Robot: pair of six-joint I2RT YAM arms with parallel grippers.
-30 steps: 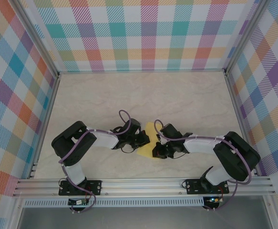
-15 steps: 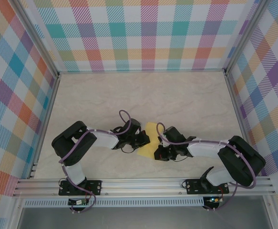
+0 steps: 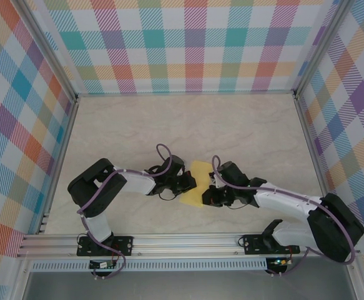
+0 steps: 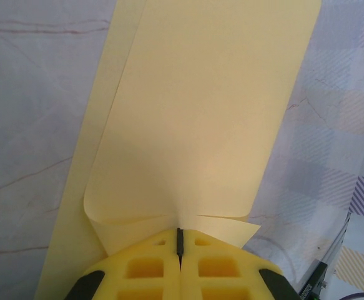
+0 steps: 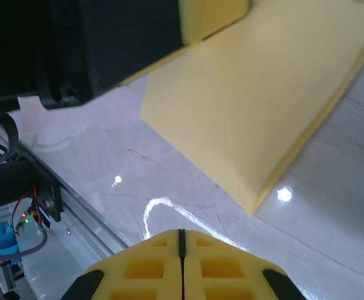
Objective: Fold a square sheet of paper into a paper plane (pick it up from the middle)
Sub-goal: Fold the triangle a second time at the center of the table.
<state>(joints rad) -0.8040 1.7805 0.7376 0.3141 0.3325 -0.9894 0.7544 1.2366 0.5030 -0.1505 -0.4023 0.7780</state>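
The square sheet of paper (image 3: 195, 185) is bright yellow and folded into layers, lying between the two arms on the marble table. My left gripper (image 4: 180, 236) is shut on the paper (image 4: 200, 119), pinching its near edge, which puckers at the jaws. In the top view my left gripper (image 3: 192, 182) sits at the paper's left edge. My right gripper (image 5: 182, 236) is shut with nothing in it, hovering just off the paper's (image 5: 256, 100) lower corner. From above, my right gripper (image 3: 208, 199) is beside the paper's lower right edge.
The marble tabletop (image 3: 188, 125) stretches far behind the arms. An aluminium rail (image 3: 188, 240) runs along the near edge, and checked walls enclose the table. My left arm's black body (image 5: 88, 44) looms at the upper left of the right wrist view.
The right arm's elbow swung outward to the right and its gripper drew back a little along the paper's lower right edge. The left gripper stays put on the paper.
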